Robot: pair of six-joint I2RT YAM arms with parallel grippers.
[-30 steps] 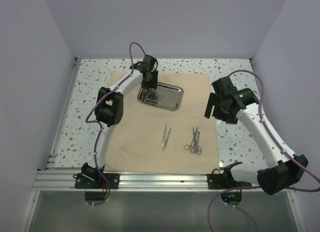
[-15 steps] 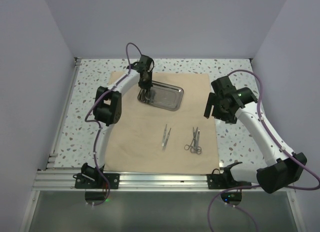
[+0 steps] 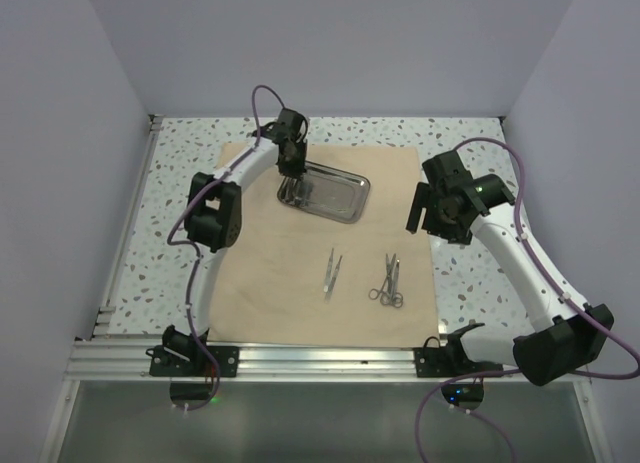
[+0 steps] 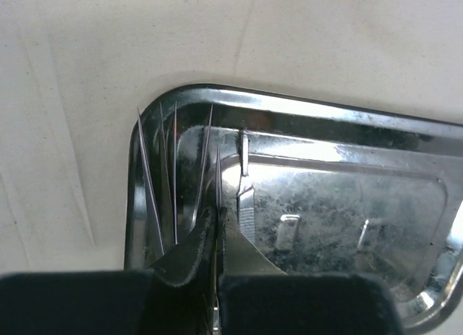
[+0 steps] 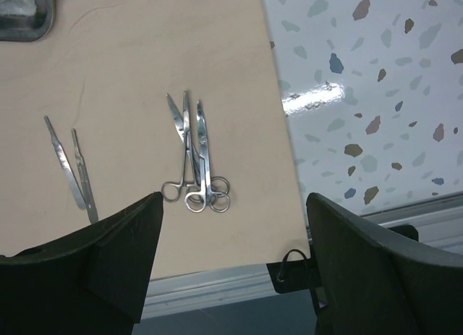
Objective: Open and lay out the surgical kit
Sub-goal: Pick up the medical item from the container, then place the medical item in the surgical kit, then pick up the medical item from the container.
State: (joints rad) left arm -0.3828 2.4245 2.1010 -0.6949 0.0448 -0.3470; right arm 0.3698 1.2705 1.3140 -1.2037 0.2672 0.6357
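Left gripper: just clamped onto thin pointed tool in tray, apparently ready for lifting out; right gripper: spread wide, idle.

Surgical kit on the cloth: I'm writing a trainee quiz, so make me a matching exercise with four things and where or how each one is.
Things:
1 steel tray
2 scalpel handles
3 ring-handled scissors
4 right gripper

Places or states:
A near-right part of the cloth
B open, in the air by the cloth's right edge
C far part of the cloth
D middle of the cloth, left of the scissors

Pairs: 1-C; 2-D; 3-A; 4-B
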